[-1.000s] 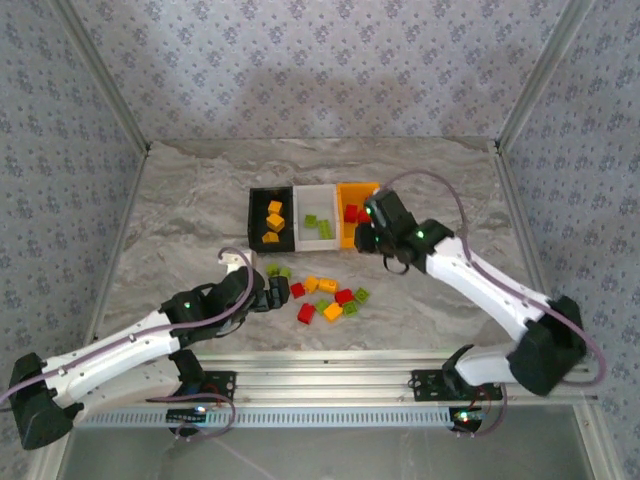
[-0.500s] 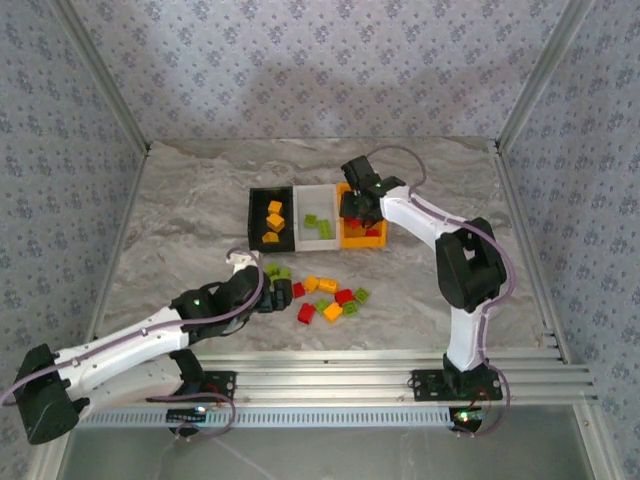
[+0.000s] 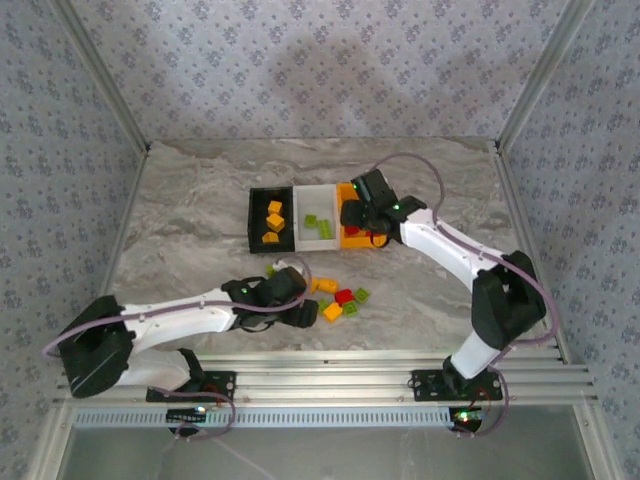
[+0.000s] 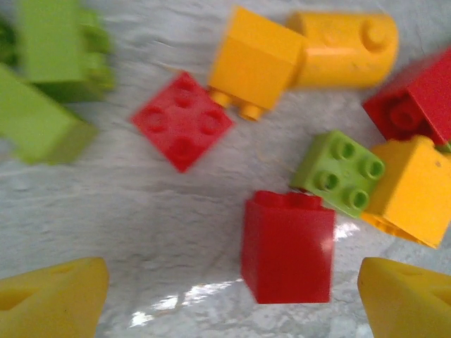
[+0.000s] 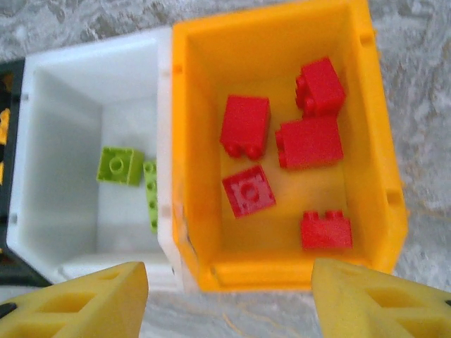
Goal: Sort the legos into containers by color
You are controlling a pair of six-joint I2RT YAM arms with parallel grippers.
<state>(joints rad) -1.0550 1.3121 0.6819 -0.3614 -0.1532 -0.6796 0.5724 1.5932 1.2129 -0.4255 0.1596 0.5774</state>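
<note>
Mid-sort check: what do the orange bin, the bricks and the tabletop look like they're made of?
Orange bin: likely moulded plastic, smooth, with thin uniform walls. Red brick: hard plastic, crisp edges, even colour. Table: marble-look, maybe laminate; the glare streak suggests a slick finish.

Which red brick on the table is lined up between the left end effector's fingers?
The plain-faced red brick nearest the left end effector, in its open gap. The studs-up red brick and the right-edge red brick lie farther off.
</note>
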